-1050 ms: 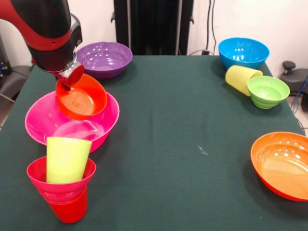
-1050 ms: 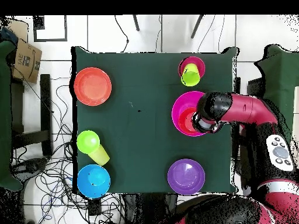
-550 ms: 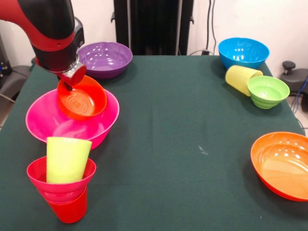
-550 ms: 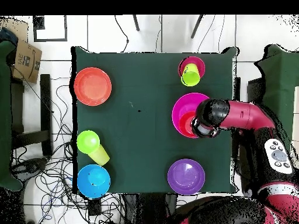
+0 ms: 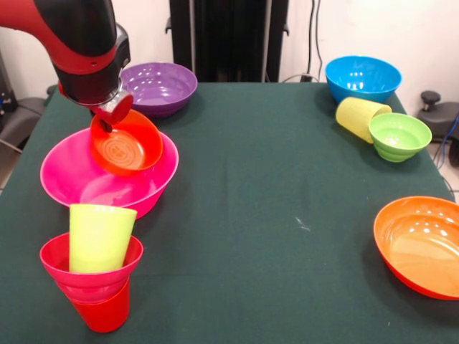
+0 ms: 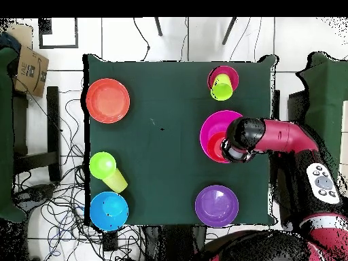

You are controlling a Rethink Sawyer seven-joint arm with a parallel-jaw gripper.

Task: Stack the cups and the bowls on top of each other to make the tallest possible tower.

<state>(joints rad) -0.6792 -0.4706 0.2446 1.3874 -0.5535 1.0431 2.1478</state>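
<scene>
Tool clamped on rim of small orange bowl, tilted, above pink bowl.

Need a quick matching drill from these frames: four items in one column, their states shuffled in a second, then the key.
Column one:
1. small orange plastic bowl
2. pale yellow plastic tumbler
3. lime green plastic tumbler
4. large orange plastic bowl

Column two:
A. upright in the small magenta bowl on the red cup
B. alone, upright on the cloth
C. on its side beside the ribbed green bowl
D. tilted, held by the gripper over the large pink bowl

Pairs: 1-D, 2-C, 3-A, 4-B
</scene>
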